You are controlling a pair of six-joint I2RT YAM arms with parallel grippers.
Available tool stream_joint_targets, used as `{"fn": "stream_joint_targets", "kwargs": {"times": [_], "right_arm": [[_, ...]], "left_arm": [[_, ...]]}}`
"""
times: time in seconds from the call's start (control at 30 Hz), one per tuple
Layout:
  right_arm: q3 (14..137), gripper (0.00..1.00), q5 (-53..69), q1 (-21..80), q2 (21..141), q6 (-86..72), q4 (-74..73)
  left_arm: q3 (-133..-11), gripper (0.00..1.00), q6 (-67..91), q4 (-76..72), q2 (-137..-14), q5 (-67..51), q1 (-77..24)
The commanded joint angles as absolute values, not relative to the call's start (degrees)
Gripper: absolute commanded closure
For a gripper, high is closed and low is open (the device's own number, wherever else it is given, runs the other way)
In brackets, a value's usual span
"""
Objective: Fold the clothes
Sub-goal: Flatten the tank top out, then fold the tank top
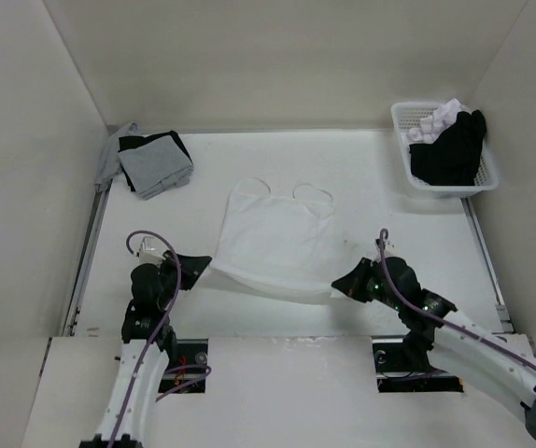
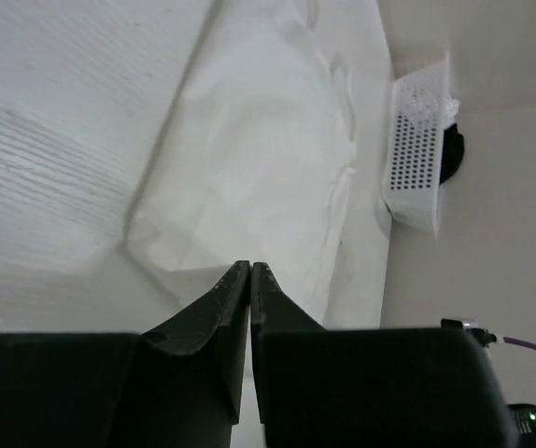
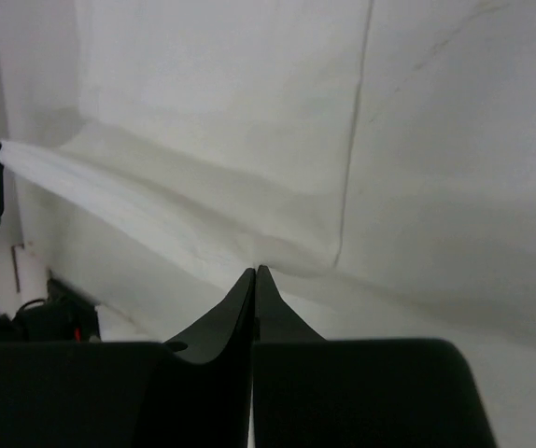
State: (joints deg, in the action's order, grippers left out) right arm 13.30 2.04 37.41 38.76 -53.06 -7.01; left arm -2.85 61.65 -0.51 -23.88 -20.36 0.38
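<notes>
White and thin, the garment (image 1: 273, 238) lies spread near the middle of the worktop (image 1: 380, 187), its two strap loops pointing to the far side and its body flat on the surface. Its near hem is raised off the worktop and drawn in a taut line between the two arms, casting a shadow beneath it. The left hand (image 1: 208, 264) is clamped on the near left corner of the hem, fingers pressed together on the cloth; the right hand (image 1: 336, 284) is pinched tight on the near right corner in the same way. At the far left corner sits a grey and black pile of clothes (image 1: 156, 163), well apart from the garment. At the far right stands a white perforated basket (image 1: 450, 189) holding a black garment (image 1: 450, 154) and some small white pieces.
</notes>
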Motion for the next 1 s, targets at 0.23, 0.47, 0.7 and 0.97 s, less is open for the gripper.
{"fn": "stream_joint_targets", "kwargs": {"times": [0.23,0.47,0.7,0.97], "right_arm": [[17.9,0.99,-5.6,45.8,33.8,-57.8,-12.6],[30.2,0.99,3.4,29.8,53.1,-48.4,0.2],[44.9,1.0,10.6,18.3,71.7,-47.1,6.9],[63.1,0.99,13.1,12.4,94.8,-47.6,7.8]], "left_arm": [[-8.6,0.96,62.1,8.2,-17.7,-13.4,-6.2],[-19.1,0.96,63.5,-14.5,-44.2,-4.3,-7.1],[-36.3,0.96,63.6,-27.2,-72.1,-0.9,-8.0],[-57.4,0.88,63.4,-28.5,-97.9,-1.1,-7.9]]}}
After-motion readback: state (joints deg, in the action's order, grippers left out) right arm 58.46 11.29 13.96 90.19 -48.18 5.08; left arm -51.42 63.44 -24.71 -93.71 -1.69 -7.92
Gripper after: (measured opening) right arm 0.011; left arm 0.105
